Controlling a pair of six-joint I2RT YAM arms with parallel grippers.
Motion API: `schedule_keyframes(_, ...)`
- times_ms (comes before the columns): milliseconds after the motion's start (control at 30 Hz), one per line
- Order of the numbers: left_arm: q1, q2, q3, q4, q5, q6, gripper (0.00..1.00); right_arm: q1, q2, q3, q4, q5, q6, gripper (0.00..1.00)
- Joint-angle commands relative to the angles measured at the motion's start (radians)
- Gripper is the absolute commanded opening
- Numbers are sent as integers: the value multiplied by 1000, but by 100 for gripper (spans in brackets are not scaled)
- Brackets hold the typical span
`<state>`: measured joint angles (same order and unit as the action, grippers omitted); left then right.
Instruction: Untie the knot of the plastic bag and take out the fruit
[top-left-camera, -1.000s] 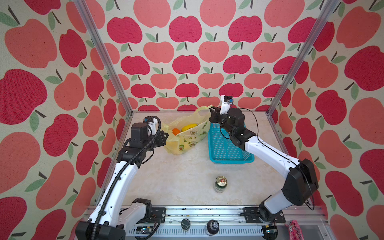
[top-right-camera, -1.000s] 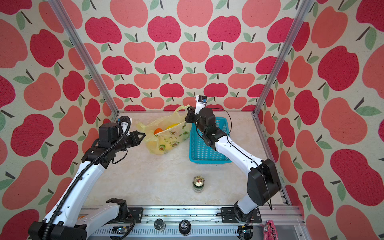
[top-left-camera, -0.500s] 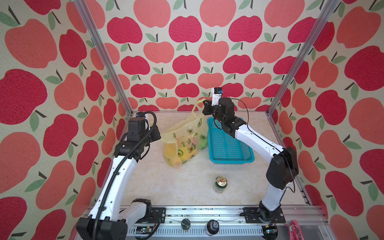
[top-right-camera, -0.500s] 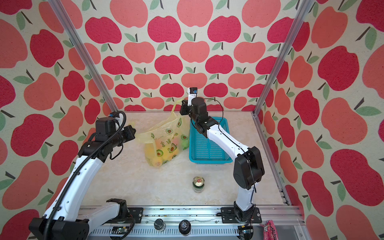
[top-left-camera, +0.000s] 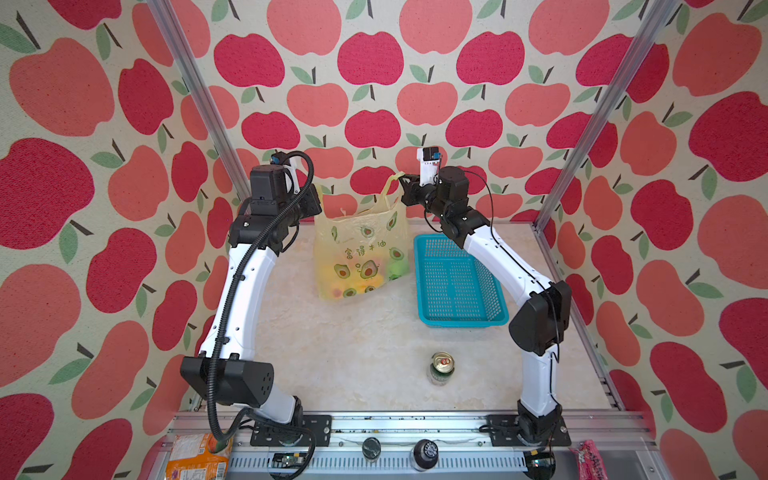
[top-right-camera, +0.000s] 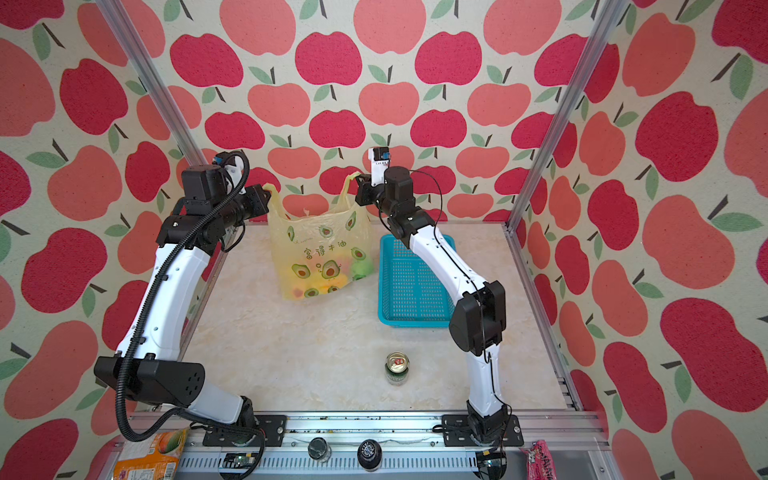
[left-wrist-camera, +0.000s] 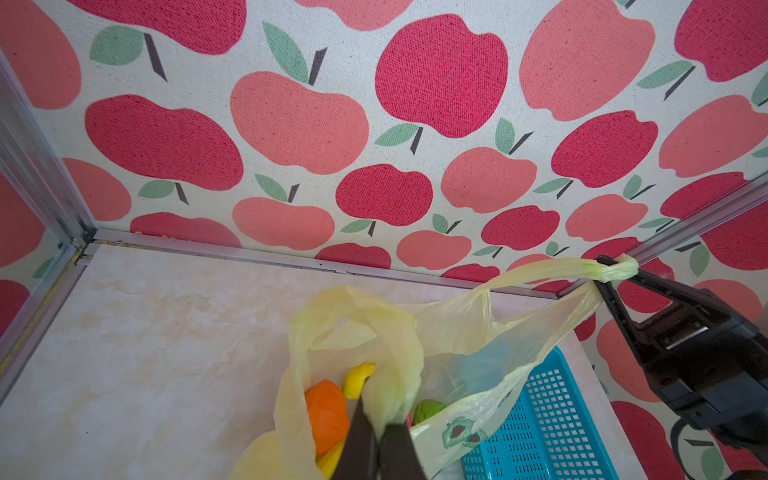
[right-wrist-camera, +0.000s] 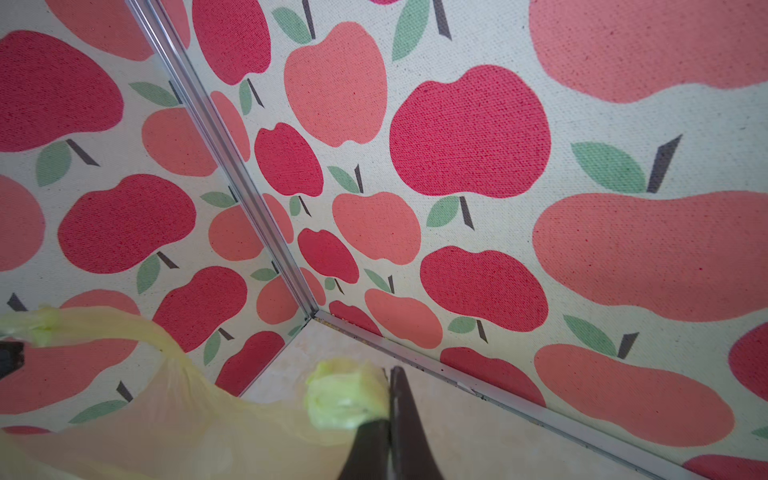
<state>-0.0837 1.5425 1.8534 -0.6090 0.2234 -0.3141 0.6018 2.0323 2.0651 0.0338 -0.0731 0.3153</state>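
– While the plastic bag (top-left-camera: 360, 245) is held up just beside the basket (top-left-camera: 462, 322), fruit (left-wrist-camera: 326, 409) low inside, what might fail?
– The left gripper (left-wrist-camera: 377, 428) and right gripper (top-left-camera: 405, 180) each clamp shut on its top corners. The thin film could slip or tear, spilling fruit short of the basket.

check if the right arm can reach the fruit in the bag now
Probably not: the right gripper is shut on a handle of the plastic bag; the fruit lies deep below its open mouth.

The right gripper (right-wrist-camera: 390, 409), jaws pressed together, pinches a bunched yellow-green handle (right-wrist-camera: 340, 397) of the plastic bag (right-wrist-camera: 145, 415) before the apple-print wall (right-wrist-camera: 469, 133).
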Motion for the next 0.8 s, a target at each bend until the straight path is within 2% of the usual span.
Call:
schedule_keyframes(0,10,-39,-76,14,29,28,0,-2,-61,-94,38,-22,6,0)
schedule_keyframes(233,9,-294,-599,197,94,-107,0,46,-315,-670,287,0,122,2)
schedule_keyframes(400,15,-401,-850,285,177,-207,2,123,-455,-948,373,32,128,10)
schedule_keyframes(433,16,-420,-881,304,197,-227,7,136,-478,-983,367,47,121,11)
schedule_keyframes(567,10,-529,-1017,406,256,-377,58,169,-549,-1100,358,96,124,17)
schedule_keyframes(633,-1,-593,-1054,415,251,-424,73,183,-591,-1117,313,94,127,22)
schedule_keyframes(667,-5,-633,-1055,392,242,-440,100,199,-619,-1120,274,107,117,25)
schedule_keyframes(767,-6,-743,-987,263,226,-412,99,270,-717,-1133,191,189,46,53)
